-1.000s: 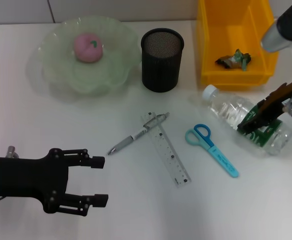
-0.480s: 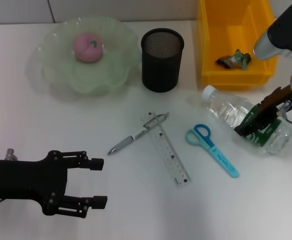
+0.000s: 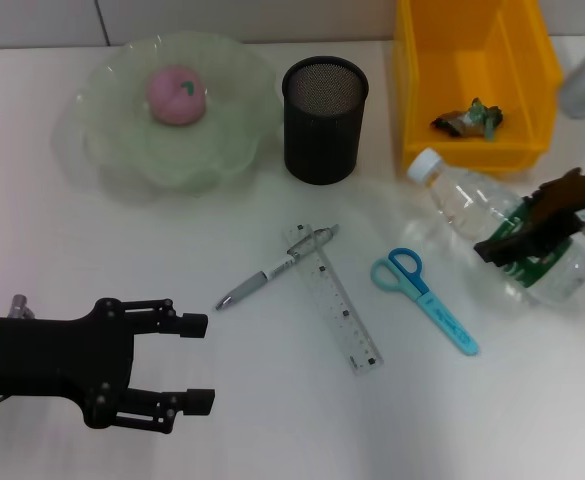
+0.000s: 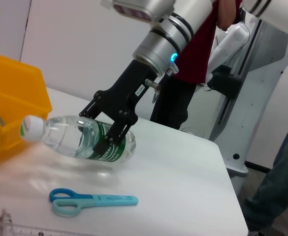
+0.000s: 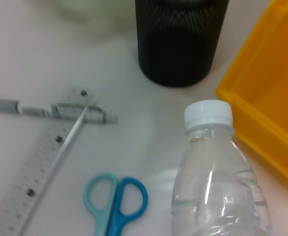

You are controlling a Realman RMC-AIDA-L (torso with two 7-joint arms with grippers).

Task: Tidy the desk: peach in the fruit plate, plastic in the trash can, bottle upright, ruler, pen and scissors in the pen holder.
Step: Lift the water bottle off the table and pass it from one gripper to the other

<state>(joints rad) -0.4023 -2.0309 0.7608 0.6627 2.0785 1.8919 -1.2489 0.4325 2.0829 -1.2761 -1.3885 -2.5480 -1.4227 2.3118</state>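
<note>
Peach already sits in pale green glass fruit plate; my left end effector hovers released, idle. Grey pen, clear ruler, blue scissors lie loose on white surface. My right end effector is clenched on clear plastic bottle, lying tilted. Bottle step in hand; next, I judge, swing it upright.

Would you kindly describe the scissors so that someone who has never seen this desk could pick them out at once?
Start at the yellow bin at the desk's far right. In front of it lies the clear bottle, gripped by the right gripper. Just left of the bottle are the scissors: the only blue item, with one teal and one darker blue loop, unlike the clear ruler beside them.
</note>
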